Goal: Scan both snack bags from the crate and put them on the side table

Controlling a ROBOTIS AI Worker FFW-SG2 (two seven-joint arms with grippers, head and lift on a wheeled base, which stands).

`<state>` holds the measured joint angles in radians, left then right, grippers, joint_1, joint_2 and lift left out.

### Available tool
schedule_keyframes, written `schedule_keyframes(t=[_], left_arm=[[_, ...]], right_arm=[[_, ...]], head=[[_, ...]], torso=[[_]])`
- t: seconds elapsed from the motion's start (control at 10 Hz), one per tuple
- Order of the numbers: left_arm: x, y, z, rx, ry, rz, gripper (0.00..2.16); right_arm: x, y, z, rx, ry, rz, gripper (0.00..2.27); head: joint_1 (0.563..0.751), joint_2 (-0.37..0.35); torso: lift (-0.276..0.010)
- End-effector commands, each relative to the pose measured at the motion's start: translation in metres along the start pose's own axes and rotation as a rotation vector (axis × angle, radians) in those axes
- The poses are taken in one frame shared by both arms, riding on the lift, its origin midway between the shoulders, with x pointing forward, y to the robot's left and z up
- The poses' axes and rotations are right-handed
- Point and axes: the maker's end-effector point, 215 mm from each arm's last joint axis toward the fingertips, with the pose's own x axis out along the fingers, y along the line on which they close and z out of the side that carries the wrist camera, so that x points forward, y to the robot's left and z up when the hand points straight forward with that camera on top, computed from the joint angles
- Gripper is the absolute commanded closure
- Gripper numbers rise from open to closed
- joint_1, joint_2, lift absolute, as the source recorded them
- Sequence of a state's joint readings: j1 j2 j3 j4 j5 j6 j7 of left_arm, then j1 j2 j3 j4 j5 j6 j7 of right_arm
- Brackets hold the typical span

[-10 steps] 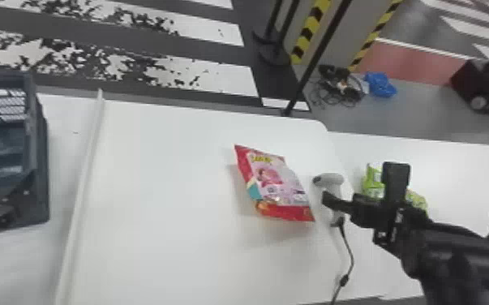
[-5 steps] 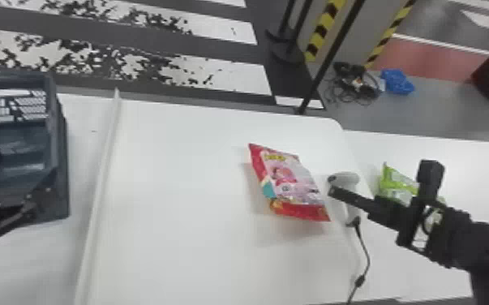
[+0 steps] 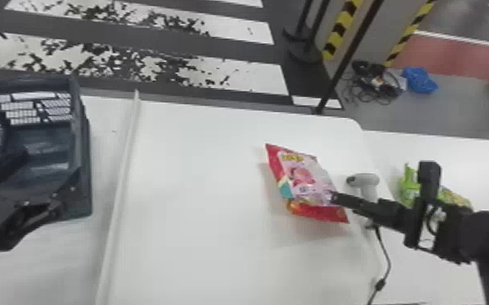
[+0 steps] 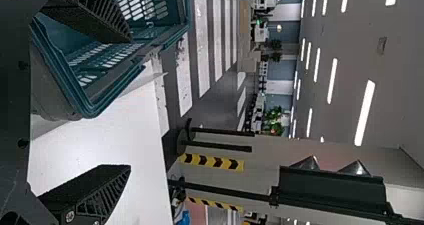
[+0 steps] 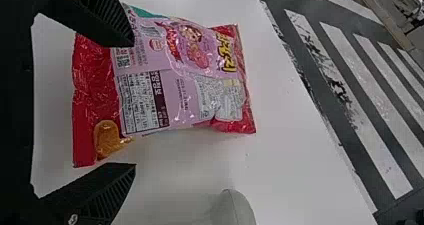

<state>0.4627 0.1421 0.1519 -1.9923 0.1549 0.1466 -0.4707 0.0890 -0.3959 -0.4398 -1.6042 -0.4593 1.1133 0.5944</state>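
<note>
Pink snack bag (image 3: 302, 176) on surface (image 3: 198, 182), likely laid out for picking and scanning. Scanner (image 3: 369, 187) at bag's three o'clock, handy for short scan move. Green snack bag (image 3: 409, 187) beyond, three o'clock, on side surface (image 3: 486, 174), presumably done. Crate (image 3: 84, 162) nine o'clock. Right hand (image 5: 135, 104) wide open, fingers around bag's near end, ungripped; contact unclear. Left hand (image 4: 130, 104) wide open, empty, near crate.

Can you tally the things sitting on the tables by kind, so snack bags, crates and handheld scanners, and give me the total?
Snack bags: 2, the red-and-pink bag and the green bag
Crates: 1, the dark crate
Handheld scanners: 1, the pale scanner
Total: 4
</note>
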Motion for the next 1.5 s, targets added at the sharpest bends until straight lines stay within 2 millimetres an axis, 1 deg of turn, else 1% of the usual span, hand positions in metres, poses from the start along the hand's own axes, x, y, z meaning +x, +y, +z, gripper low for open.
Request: schedule_keyframes(t=[0.0,0.1,0.2,0.3,0.4,0.6,0.7,0.8,0.9,1.2,1.4], left_arm=[[0.000,0.000,-0.001,0.001,0.002,-0.001,0.10],[0.000,0.000,0.000,0.002,0.000,-0.001,0.10],[0.000,0.000,0.000,0.002,-0.001,-0.001,0.10],[-0.001,0.001,-0.001,0.001,0.002,-0.002,0.10],[-0.001,0.001,-0.002,0.000,0.003,-0.001,0.10],[-0.002,0.003,-0.001,0.000,0.001,-0.001,0.10],[-0.003,0.004,-0.002,-0.001,0.001,0.001,0.10],[-0.003,0.004,-0.001,-0.003,-0.002,0.000,0.10],[-0.003,0.005,-0.001,-0.004,-0.002,0.002,0.10],[-0.005,0.005,-0.001,-0.004,-0.005,0.003,0.10],[-0.007,0.006,-0.002,-0.004,-0.004,0.004,0.10]], right_arm=[[0.007,-0.005,0.005,0.014,0.006,0.020,0.08],[0.012,-0.011,0.010,0.010,0.007,0.021,0.07],[0.016,-0.012,0.013,0.031,0.015,0.043,0.07],[0.021,-0.008,0.012,0.048,0.032,0.082,0.08],[0.028,-0.007,0.007,0.033,0.072,0.079,0.08],[0.035,0.006,-0.004,0.066,0.130,0.130,0.08],[0.040,0.004,-0.014,0.040,0.165,0.110,0.17],[0.042,0.007,-0.013,0.019,0.166,0.124,1.03],[0.046,0.006,-0.019,0.010,0.186,0.109,2.26],[0.042,0.020,-0.022,-0.016,0.191,0.171,2.26],[0.033,0.028,-0.012,0.005,0.148,0.216,2.26]], head=[[0.695,-0.221],[0.695,-0.220],[0.695,-0.221],[0.695,-0.222],[0.695,-0.219],[0.695,-0.208],[0.695,-0.197],[0.695,-0.188],[0.695,-0.179],[0.695,-0.165],[0.695,-0.160]], torso=[[-0.087],[-0.087],[-0.087],[-0.087],[-0.087],[-0.087],[-0.087],[-0.087],[-0.087],[-0.087],[-0.087]])
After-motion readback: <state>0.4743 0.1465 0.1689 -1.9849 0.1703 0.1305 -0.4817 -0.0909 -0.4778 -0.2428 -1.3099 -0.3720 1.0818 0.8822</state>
